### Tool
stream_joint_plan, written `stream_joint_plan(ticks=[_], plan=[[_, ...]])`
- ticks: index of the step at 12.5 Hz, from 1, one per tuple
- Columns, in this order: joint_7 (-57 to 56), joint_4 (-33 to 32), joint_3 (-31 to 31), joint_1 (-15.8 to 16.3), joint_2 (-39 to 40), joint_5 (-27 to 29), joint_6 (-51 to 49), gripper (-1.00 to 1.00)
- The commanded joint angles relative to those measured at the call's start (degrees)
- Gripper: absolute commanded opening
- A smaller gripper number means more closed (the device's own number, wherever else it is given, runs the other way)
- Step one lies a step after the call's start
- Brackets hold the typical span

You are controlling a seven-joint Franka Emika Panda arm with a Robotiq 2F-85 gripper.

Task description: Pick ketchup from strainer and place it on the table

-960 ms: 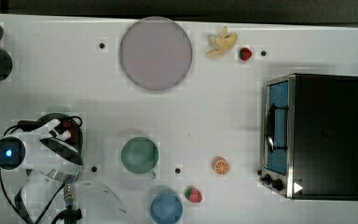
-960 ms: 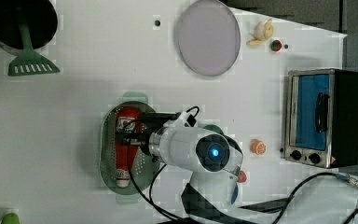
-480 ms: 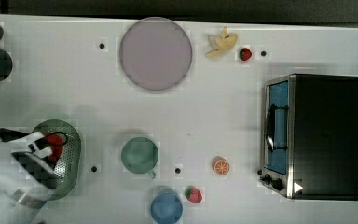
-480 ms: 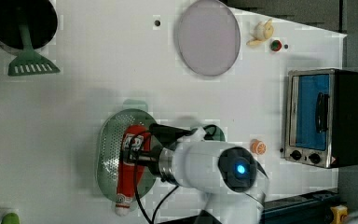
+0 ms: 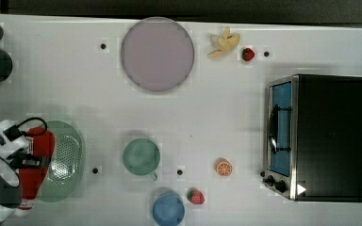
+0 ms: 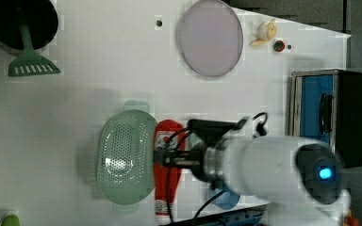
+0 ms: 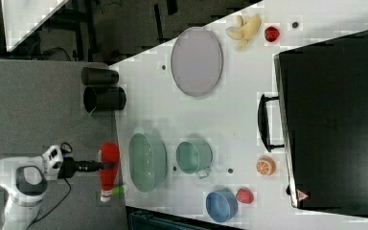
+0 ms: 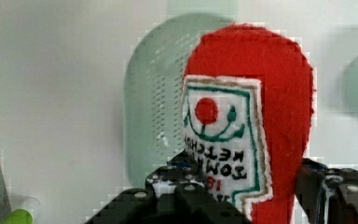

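Observation:
My gripper [image 5: 34, 161] is shut on the ketchup [image 5: 41, 141], a red bottle with a white label and white cap. The bottle hangs lengthwise above the table [image 5: 217, 117], with the cap toward the top view's bottom. In the top view it overlaps the left rim of the pale green strainer [image 5: 67, 155]. In the left view the ketchup [image 6: 168, 133] lies to the right of the strainer [image 6: 125, 157]. In the right view it sits left of the strainer [image 7: 146, 161], past the table edge. The wrist view has the ketchup [image 8: 270, 93] between the dark fingers [image 8: 168, 184], strainer [image 8: 156, 93] behind.
A green cup [image 5: 141, 157] and a blue cup [image 5: 168, 208] stand near the strainer, with a strawberry [image 5: 196, 196] and an orange slice [image 5: 224, 167]. A lilac plate [image 5: 157, 53], bananas [image 5: 224, 44] and a toaster oven [image 5: 320, 136] lie farther off. Black cups [image 7: 103, 98] are at the table edge.
The ketchup has come up out of the strainer in my shut gripper. The arm has risen and drawn back toward the top view's left, leaving the strainer's perforated bottom bare.

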Motion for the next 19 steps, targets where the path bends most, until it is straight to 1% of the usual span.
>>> stream_joint_plan(ticks=[1,5,7,9,12,14,16,19], plan=[[-12.91,3.71,-1.65,-7.69,-1.9,0.17,-6.26,0.13],[-22.77,6.13,-6.37,-14.06,-5.82,0.16,-6.55,0.13],[-29.49,6.12,-10.08,-16.34,-6.99,0.16,-6.54,0.13],[-36.06,6.09,-14.31,-17.92,-7.06,0.15,-6.42,0.13],[-39.37,5.12,-20.95,-19.1,-6.61,0.15,-6.41,0.13],[-40.03,2.61,-25.01,-19.31,-6.57,0.15,-5.39,0.13],[-40.03,-0.98,-27.9,-19.34,-6.55,0.15,-1.64,0.13],[-40.01,-8.89,-29.93,-19.34,-6.27,0.16,8.52,0.13]])
